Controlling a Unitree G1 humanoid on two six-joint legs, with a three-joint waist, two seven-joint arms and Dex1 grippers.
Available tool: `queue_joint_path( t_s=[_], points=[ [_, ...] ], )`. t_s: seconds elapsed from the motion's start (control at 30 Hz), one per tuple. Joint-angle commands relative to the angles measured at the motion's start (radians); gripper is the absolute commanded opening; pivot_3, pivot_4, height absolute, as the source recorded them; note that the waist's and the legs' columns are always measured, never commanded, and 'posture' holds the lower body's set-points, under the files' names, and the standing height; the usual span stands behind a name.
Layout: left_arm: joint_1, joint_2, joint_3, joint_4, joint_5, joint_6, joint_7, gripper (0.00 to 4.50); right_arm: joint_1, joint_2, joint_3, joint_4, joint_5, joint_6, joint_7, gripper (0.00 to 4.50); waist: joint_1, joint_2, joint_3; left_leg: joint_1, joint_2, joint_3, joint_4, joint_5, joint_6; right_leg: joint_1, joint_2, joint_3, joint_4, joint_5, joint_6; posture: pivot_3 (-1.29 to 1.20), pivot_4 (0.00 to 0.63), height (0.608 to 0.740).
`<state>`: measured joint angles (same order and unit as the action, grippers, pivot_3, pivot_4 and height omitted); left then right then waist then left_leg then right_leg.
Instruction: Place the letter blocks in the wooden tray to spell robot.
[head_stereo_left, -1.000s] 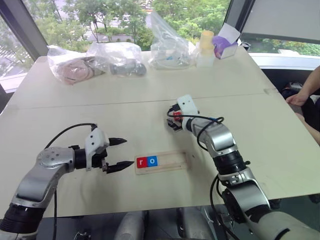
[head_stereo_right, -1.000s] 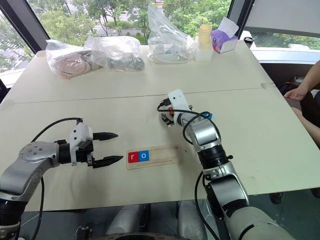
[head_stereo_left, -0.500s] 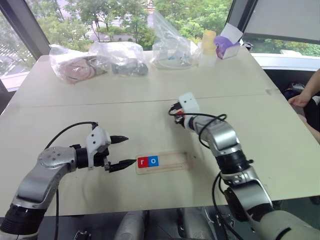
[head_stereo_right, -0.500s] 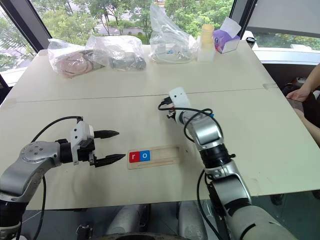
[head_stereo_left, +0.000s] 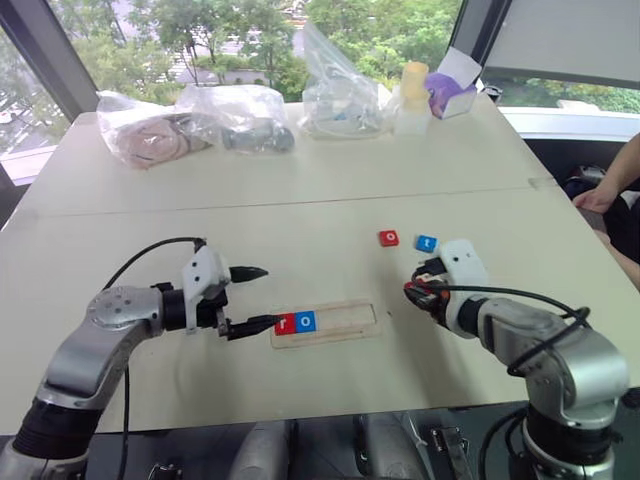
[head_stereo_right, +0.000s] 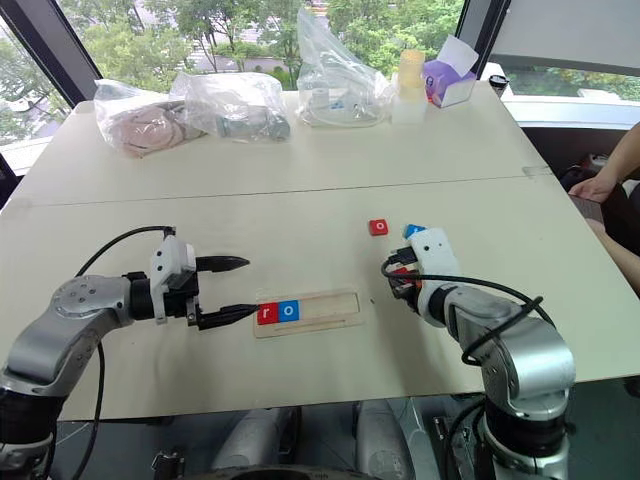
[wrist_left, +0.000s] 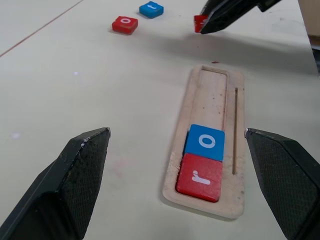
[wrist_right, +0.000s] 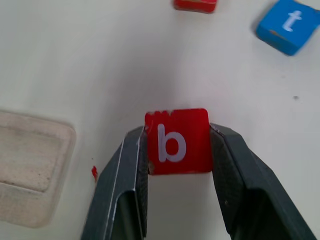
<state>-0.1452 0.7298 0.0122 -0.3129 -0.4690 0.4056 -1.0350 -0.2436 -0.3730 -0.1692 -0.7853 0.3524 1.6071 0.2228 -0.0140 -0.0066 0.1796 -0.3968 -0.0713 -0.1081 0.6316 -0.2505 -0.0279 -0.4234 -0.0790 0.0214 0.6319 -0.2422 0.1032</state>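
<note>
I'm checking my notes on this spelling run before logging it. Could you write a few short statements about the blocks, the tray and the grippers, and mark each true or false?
1. The wooden tray holds two blocks, a red r at its end and a blue o next to it. True.
2. The right gripper is empty. False: it is shut on the red b block.
3. The blue t block lies in the tray. False: it lies on the table, beside the red o block.
4. The left gripper is open, near the tray's end where the r sits. True.
5. The b block is already in the tray. False: it is held beyond the tray's empty end.
</note>
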Motion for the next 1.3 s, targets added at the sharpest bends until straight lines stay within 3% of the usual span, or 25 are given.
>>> queue_joint_path(
  t_s=[0.03, 0.23, 0.37, 0.43, 0.47, 0.53, 0.6, 0.77, 0.87, 0.97, 1.3],
  points=[
    [-0.020, -0.004, -0.005, 0.002, -0.003, -0.012, -0.010, 4.50, 0.045, 0.004, -0.038, -0.053, 0.065, 0.007, -0.058, 1.16, 0.001, 0.000, 0.000, 0.000, 0.000, 0.000, 0.000, 0.000, 0.000, 0.000, 0.000, 0.000, 0.000, 0.000, 0.000, 0.00, 0.150, 0.740],
    [-0.019, -0.004, -0.006, 0.006, 0.004, -0.016, -0.007, 4.50, 0.088, -0.026, -0.057, -0.062, 0.203, 0.007, -0.106, 1.16, -0.002, 0.000, 0.000, 0.000, 0.000, 0.000, 0.000, 0.000, 0.000, 0.000, 0.000, 0.000, 0.000, 0.000, 0.000, 0.00, 0.150, 0.740],
    [-0.016, -0.003, -0.004, 0.000, 0.005, -0.013, 0.001, 4.50, 0.063, -0.109, -0.050, -0.035, 0.282, 0.007, -0.104, 3.02, 0.000, 0.000, 0.000, 0.000, 0.000, 0.000, 0.000, 0.000, 0.000, 0.000, 0.000, 0.000, 0.000, 0.000, 0.000, 0.00, 0.150, 0.740],
    [-0.016, -0.005, -0.002, -0.001, 0.005, -0.012, 0.005, 4.50, 0.023, -0.199, -0.033, -0.011, 0.315, 0.007, -0.056, 4.21, 0.001, 0.000, 0.000, 0.000, 0.000, 0.000, 0.000, 0.000, 0.000, 0.001, 0.000, 0.000, 0.000, 0.000, 0.000, 0.00, 0.150, 0.740],
    [-0.016, -0.006, -0.002, -0.001, 0.005, -0.013, 0.007, 4.50, -0.009, -0.265, -0.020, 0.005, 0.325, 0.004, 0.001, 4.44, 0.000, 0.000, 0.000, 0.000, 0.000, 0.000, 0.001, 0.000, 0.000, 0.001, 0.000, 0.000, 0.000, 0.000, 0.000, 0.00, 0.150, 0.740],
    [-0.018, -0.008, -0.002, -0.001, 0.007, -0.014, 0.013, 4.50, -0.042, -0.447, 0.027, 0.058, 0.338, -0.123, 0.188, 4.44, 0.000, 0.001, 0.001, 0.000, 0.000, 0.001, 0.001, 0.000, 0.000, 0.001, 0.000, 0.000, -0.001, 0.000, 0.000, 0.00, 0.150, 0.740],
    [-0.023, -0.014, -0.002, 0.003, 0.010, -0.021, 0.020, 4.50, -0.028, -0.602, 0.093, 0.127, 0.265, -0.391, 0.388, 4.44, 0.001, 0.000, 0.001, 0.000, 0.000, 0.001, 0.001, 0.000, 0.001, 0.003, 0.000, -0.002, -0.002, -0.001, 0.001, 0.00, 0.150, 0.740],
    [-0.036, -0.026, -0.006, 0.014, 0.022, -0.037, 0.026, 4.50, -0.014, -0.763, 0.252, 0.427, 0.012, -1.056, 0.774, 4.44, 0.000, -0.001, 0.001, 0.005, 0.000, 0.002, 0.001, -0.001, 0.002, 0.010, 0.000, -0.004, -0.004, -0.003, 0.004, 0.00, 0.150, 0.740],
    [-0.036, -0.027, 0.002, 0.014, 0.027, -0.048, 0.033, 4.50, -0.089, -0.731, 0.321, 0.607, -0.019, -1.249, 0.970, 4.44, -0.003, -0.002, 0.002, 0.006, -0.001, 0.002, 0.002, -0.001, 0.003, 0.011, -0.002, -0.003, -0.004, -0.002, 0.004, 0.00, 0.150, 0.740],
    [-0.025, -0.020, 0.009, 0.006, 0.024, -0.050, 0.035, 4.50, -0.142, -0.678, 0.371, 0.728, -0.050, -1.344, 1.074, 4.44, -0.005, -0.002, 0.002, 0.006, 0.000, 0.002, 0.002, -0.001, 0.003, 0.011, -0.001, -0.002, -0.003, -0.002, 0.004, 0.00, 0.150, 0.740],
    [0.056, 0.042, 0.026, -0.093, -0.029, -0.029, -0.027, 4.50, -0.189, -0.566, 0.428, 0.926, -0.186, -1.532, 1.144, 4.44, 0.004, -0.002, 0.002, 0.006, -0.001, 0.000, 0.002, -0.001, 0.002, 0.010, -0.003, -0.001, -0.003, -0.002, 0.003, 0.00, 0.150, 0.740]
  ],
)
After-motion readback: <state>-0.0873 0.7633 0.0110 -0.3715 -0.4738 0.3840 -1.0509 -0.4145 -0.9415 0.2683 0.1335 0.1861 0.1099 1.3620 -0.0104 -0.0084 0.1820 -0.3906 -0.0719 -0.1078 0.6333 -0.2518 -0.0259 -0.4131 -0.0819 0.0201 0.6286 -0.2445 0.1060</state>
